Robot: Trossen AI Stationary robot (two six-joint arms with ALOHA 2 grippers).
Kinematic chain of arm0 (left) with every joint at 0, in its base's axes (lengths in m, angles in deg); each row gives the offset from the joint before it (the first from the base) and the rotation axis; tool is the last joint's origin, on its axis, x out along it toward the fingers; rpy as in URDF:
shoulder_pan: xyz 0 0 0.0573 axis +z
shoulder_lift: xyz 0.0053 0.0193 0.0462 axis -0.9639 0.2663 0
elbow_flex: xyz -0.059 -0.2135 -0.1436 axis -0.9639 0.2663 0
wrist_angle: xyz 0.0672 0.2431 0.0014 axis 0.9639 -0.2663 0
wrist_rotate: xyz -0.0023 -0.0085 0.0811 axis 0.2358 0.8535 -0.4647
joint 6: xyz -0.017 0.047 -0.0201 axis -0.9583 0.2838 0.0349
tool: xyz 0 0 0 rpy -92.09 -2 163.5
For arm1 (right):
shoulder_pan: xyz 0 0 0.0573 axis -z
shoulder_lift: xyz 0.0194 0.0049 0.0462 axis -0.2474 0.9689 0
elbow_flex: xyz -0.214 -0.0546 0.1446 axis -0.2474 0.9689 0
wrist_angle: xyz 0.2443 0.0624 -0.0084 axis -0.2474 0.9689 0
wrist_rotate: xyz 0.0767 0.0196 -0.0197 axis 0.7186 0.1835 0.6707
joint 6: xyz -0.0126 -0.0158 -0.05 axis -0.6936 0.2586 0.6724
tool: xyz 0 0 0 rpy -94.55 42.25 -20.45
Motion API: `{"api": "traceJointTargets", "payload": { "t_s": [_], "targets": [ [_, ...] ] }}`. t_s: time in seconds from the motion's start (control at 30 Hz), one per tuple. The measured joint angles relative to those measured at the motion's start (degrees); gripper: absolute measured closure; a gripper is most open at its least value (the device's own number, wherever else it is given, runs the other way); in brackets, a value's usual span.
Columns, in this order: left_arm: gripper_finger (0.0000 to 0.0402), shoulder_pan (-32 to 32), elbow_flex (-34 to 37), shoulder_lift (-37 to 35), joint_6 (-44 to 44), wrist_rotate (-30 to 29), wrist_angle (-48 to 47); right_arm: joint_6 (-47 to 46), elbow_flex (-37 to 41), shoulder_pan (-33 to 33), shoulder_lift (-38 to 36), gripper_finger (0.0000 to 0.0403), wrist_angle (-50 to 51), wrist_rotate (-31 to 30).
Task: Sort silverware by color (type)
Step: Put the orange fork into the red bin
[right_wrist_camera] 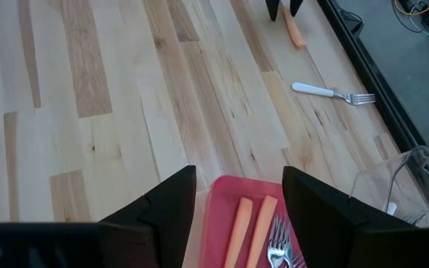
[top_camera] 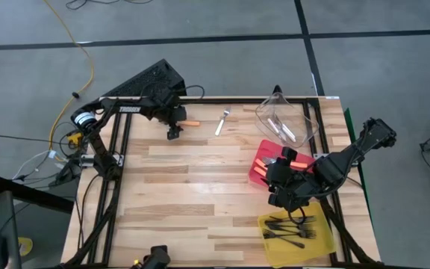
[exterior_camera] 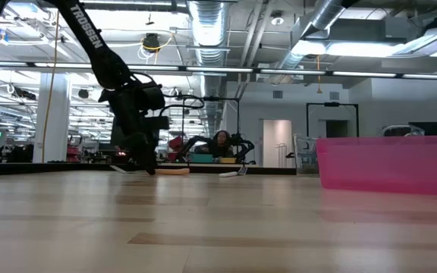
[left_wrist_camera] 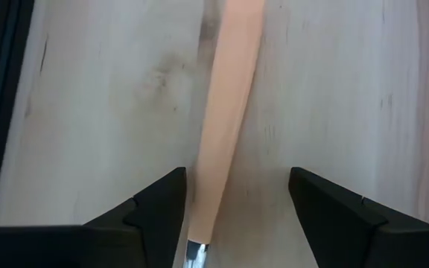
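Pale wooden tabletop [top_camera: 200,194] on a black frame, seen from overhead. At the back, left of centre, the left gripper [top_camera: 174,133] is lowered to the boards with its jaws spread wide, straddling an orange-handled fork [left_wrist_camera: 226,126] that lies flat between the fingers, not yet gripped. Just beside it to the right lies a pale silver fork [top_camera: 222,122], alone on the wood. Farther right, a clear bin [top_camera: 286,119] holds more pale forks. The right gripper [top_camera: 281,187] hangs with its fingers apart and nothing in them above the red bin [right_wrist_camera: 226,193], which holds orange-handled forks [right_wrist_camera: 253,231]. Nearest, a yellow bin [top_camera: 323,243] holds the black forks [top_camera: 290,228].
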Motion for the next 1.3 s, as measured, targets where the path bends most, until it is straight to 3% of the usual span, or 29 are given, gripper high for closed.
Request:
{"api": "traceJointTargets", "payload": {
  "t_s": [0.23,0.43,0.5,0.8,1.3],
  "targets": [
    [0.0241,1.09,0.16,0.07,-3.13,1.0,-0.64,0.02,0.0,0.0,0.02,0.0177,-0.34,0.0],
    [0.0342,1.37,0.02,2.34,-5.94,1.5,-0.09,0.02,0.0,0.02,0.02,0.0177,-0.34,-0.02],
    [0.0374,0.86,-0.56,2.78,-6.24,-0.78,-0.67,0.02,0.0,0.02,0.0,0.0177,-0.38,-0.02],
    [0.0379,0.82,-0.34,1.95,-11.3,-1.09,-1.2,0.07,-0.02,0.02,0.02,0.0177,-0.67,-0.02],
    [0.0379,0.84,0.13,-7.85,-16.84,1.82,-4.47,1.09,-0.02,-0.07,0.02,0.0177,-0.92,-0.14]
  ]
}}
